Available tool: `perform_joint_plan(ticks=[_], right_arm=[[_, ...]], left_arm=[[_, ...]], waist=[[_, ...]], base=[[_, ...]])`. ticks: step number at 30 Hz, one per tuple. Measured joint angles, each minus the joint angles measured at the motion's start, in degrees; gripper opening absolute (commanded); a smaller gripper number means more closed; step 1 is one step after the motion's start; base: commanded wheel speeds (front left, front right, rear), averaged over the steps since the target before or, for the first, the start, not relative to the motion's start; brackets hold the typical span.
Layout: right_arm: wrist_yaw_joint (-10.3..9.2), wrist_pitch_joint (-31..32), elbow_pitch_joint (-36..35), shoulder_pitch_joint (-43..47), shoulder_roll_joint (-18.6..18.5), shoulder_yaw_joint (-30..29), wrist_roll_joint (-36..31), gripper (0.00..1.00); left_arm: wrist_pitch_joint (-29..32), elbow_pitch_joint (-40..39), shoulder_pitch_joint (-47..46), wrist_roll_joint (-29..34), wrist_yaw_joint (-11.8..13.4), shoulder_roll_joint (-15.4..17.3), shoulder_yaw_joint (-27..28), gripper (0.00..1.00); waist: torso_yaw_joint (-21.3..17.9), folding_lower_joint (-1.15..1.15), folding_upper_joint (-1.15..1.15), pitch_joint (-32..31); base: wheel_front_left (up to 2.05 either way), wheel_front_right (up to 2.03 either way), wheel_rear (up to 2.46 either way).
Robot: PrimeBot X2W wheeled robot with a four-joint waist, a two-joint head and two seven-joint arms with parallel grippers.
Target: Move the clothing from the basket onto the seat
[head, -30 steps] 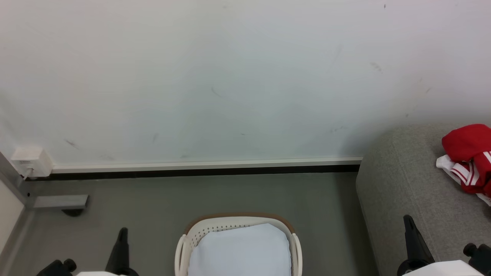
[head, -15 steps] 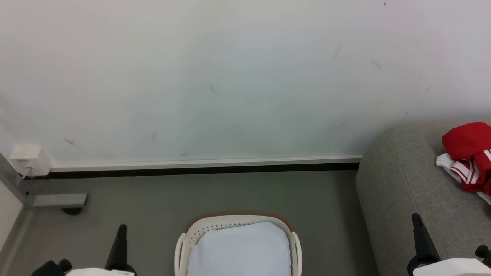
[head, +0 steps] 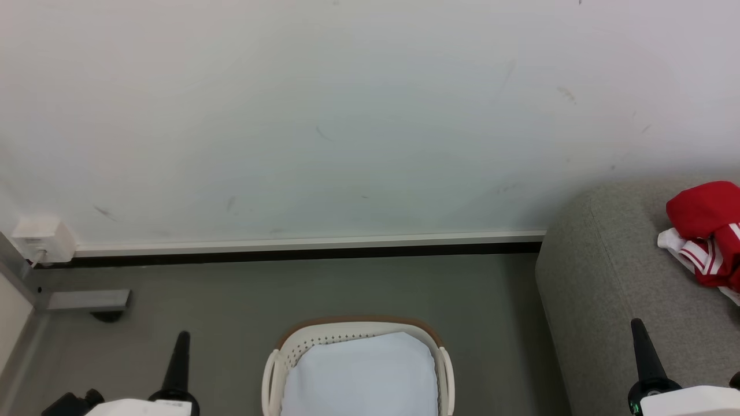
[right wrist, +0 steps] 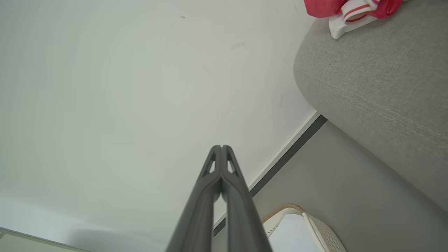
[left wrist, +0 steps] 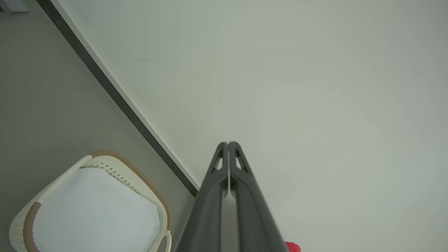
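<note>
The red clothing (head: 708, 231) with white panels and striped trim lies bunched on the grey seat (head: 613, 289) at the right edge; the right wrist view has the clothing (right wrist: 350, 8) at its top. The white basket (head: 277, 364) with its brown rim stands on the floor at bottom centre, holding just a pale flat sheet (head: 358, 375). My left gripper (head: 182, 341) points up left of the basket, fingers pressed together (left wrist: 228, 144) with nothing between them. My right gripper (head: 639, 329) rises in front of the seat, shut (right wrist: 222, 147) and holding nothing.
A pale wall with a white and black skirting (head: 306, 247) runs behind the basket. A white socket box (head: 40, 238) and a grey metal foot (head: 87, 300) sit at the far left. Grey floor lies between basket, wall and seat.
The whole head picture has drifted slightly upward, so the camera moved. My right gripper has shifted right and a little up, and the left gripper stands straighter. The clothing and basket stay put.
</note>
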Motion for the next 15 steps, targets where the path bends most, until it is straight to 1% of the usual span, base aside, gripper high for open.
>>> perform_joint_plan(ticks=[3, 5, 15], right_arm=[[0.00, 0.46, -0.16, -0.07, 0.04, -0.37, 1.58, 0.00], [0.00, 0.82, -0.30, -0.21, 0.09, -0.70, 3.03, 0.00], [0.00, 2.32, -0.74, -0.48, 0.19, -2.04, 7.35, 0.00]], left_arm=[[0.48, -0.15, -0.06, -1.19, 0.00, -0.02, 0.09, 0.00], [0.79, -0.24, -0.17, -3.34, 0.00, -0.03, 0.16, 0.00], [2.35, -0.66, -0.58, -8.00, 0.00, -0.10, 0.44, 0.00]], waist=[[-0.03, 0.00, 0.00, 0.09], [-0.05, 0.00, 0.00, 0.18], [-0.13, 0.00, 0.00, 0.48]], base=[[0.00, 0.00, 0.00], [0.00, 0.00, 0.00], [0.00, 0.00, 0.00]])
